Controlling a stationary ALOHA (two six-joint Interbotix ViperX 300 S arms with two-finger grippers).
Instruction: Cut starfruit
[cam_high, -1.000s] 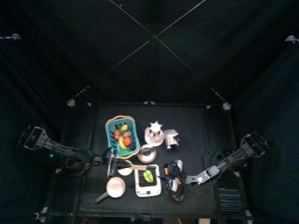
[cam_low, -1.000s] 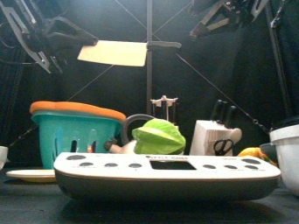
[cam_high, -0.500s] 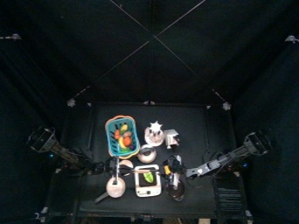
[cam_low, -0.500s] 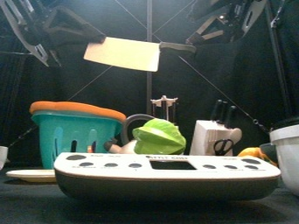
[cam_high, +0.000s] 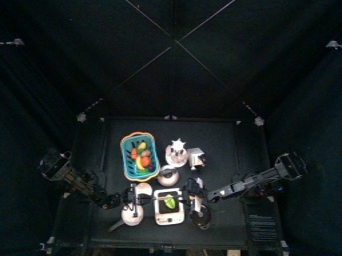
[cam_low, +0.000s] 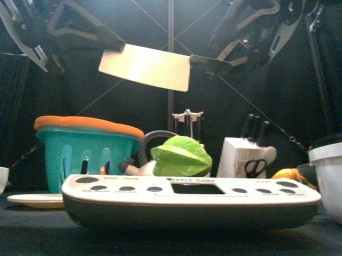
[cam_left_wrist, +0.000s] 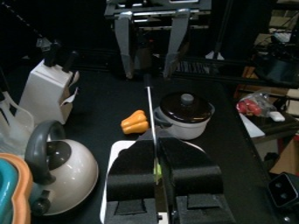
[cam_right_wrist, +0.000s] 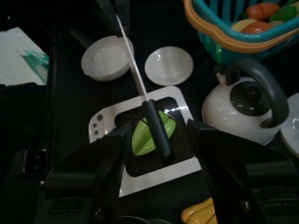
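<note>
Since the earlier frames the broad pale knife blade (cam_low: 144, 65) has tipped from level to a slant, its right end now the lower in the front view, and both arms have drawn in toward the white rectangular cooktop. Note that the left gripper (cam_left_wrist: 159, 162) has its fingers clenched on the knife, whose blade runs edge-on between them and points away from the wrist. The right gripper (cam_right_wrist: 160, 138) has its fingers released and spread wide; the knife passes between them with clear space on either side (no contact is visible). You will find the small glossy yellow-green starfruit (cam_right_wrist: 140, 140) lying on the cooktop at the front of the black surface (cam_high: 221, 160), directly beneath the knife as the right wrist view shows it. The blade hangs well above the surface in the front view. A teal plastic basket with an orange rim (cam_low: 87, 150) stands behind the cooktop, and a white kettle (cam_right_wrist: 251, 101) sits between the two.
</note>
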